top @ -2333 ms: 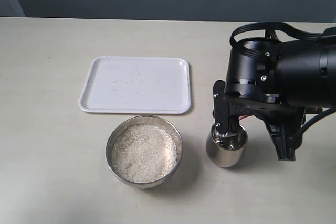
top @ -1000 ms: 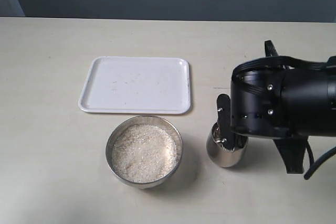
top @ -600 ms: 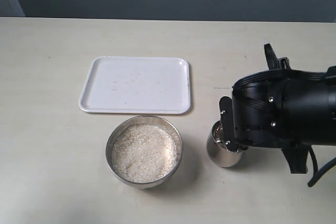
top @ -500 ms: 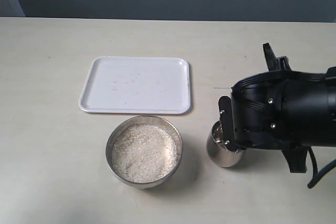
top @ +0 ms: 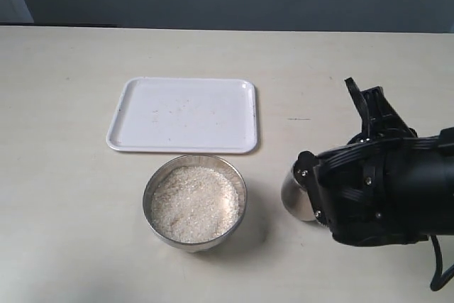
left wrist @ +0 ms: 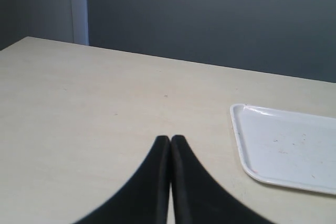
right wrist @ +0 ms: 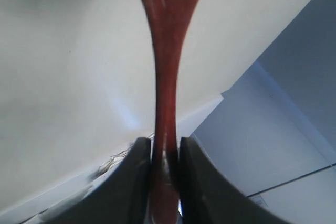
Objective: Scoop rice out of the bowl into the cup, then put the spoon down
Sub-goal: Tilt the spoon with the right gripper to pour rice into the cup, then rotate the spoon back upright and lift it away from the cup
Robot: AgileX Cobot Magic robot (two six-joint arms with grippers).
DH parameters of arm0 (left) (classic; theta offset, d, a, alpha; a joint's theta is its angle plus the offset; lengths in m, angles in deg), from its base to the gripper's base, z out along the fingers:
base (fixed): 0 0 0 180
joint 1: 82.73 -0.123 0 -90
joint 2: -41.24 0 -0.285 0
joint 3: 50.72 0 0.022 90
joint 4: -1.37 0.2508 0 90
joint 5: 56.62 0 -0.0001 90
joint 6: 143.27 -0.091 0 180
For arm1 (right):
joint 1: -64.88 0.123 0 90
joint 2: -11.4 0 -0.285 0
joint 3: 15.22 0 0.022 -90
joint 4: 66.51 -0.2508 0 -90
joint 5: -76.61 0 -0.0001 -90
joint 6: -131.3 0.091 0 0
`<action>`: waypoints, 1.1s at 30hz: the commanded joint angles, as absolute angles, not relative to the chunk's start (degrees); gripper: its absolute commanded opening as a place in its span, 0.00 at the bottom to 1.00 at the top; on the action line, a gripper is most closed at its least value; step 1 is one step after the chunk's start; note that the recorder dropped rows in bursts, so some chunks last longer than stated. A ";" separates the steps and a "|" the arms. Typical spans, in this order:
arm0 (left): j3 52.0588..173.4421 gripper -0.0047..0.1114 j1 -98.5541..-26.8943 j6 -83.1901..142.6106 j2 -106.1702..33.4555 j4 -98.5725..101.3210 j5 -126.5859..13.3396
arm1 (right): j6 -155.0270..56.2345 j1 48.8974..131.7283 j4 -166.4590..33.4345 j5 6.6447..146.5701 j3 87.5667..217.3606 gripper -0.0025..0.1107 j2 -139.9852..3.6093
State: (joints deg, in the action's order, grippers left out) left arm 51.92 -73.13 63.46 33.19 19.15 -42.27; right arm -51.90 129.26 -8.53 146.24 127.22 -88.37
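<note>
The steel bowl (top: 152, 212) holds white rice (top: 194, 202) and stands at the front of the table. To its right, only the left side of the shiny cup (top: 291, 191) shows; my bulky black right arm (top: 383, 196) covers the rest. In the right wrist view, my right gripper (right wrist: 164, 153) is shut on the thin handle of the reddish-brown spoon (right wrist: 164, 66). The spoon's head runs out of that view, and the spoon is hidden in the exterior view. My left gripper (left wrist: 170, 139) is shut with nothing in it, well above bare table.
A white tray (top: 183, 114) lies behind the bowl, and its corner (left wrist: 286, 150) shows in the left wrist view to one side of the left fingertips. A dark wall bounds the table's far edge.
My right arm has rolled over and shifted toward the table's front, now covering more of the cup. The bowl, rice and tray have not moved.
</note>
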 commanded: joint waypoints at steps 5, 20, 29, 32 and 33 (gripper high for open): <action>52.06 0.04 -72.92 63.60 33.46 19.01 -42.90 | -50.04 130.58 -4.25 146.57 126.77 0.02 -87.96; 52.06 0.04 -72.92 63.60 33.46 19.01 -42.90 | -48.15 130.58 1.28 146.57 126.77 0.02 -87.96; 52.06 0.04 -72.92 63.60 33.46 19.01 -42.90 | -47.28 130.58 2.67 146.57 126.77 0.02 -87.96; 52.06 0.04 -72.92 63.60 33.46 19.01 -42.90 | -47.28 130.58 2.55 146.57 126.77 0.02 -87.96; 52.06 0.04 -72.92 63.60 33.46 19.01 -42.90 | -47.28 130.58 2.41 146.57 126.77 0.02 -87.96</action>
State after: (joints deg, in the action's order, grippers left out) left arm 51.92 -73.13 63.46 33.19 19.15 -42.27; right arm -47.65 130.45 1.77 146.36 127.10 -88.37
